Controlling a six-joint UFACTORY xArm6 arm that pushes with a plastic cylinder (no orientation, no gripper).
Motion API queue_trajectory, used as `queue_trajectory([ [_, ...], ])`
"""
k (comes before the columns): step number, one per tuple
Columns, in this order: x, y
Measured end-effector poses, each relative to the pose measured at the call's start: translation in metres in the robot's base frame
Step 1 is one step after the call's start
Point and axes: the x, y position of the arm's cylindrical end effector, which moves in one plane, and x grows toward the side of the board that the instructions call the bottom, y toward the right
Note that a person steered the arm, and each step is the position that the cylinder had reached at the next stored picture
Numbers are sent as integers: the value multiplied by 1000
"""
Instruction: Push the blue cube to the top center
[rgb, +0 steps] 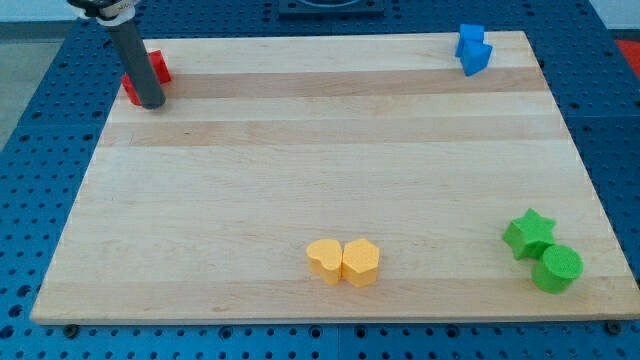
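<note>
Blue is tucked away in the board's (300, 190) top right corner, where two blue pieces sit touching: the blue cube (468, 39) behind and a second blue block (478, 58) just in front, its shape hard to read. No claw on this arm, so nothing to spread or pinch: only a dark rod, whose tip (150, 103) is planted at the far top left, right against a red block (158, 68) it partly hides. That leaves tip and cube well apart. The cube looks small, rigid and light, likely to slide easily on smooth wood and to spin if struck off-centre. Best contact, by this reckoning, is the middle of its right-hand face, driving it left along the top edge without dragging its neighbour. Yellow blocks (343, 261) and green blocks (542, 252) sit clear below.
</note>
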Motion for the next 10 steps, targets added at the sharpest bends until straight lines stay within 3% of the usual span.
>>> queue_trajectory([
  [1,8,8],
  [2,29,82],
  [4,42,329],
  [6,-31,543],
  [7,-74,589],
  [8,-109,572],
  [10,-111,433],
])
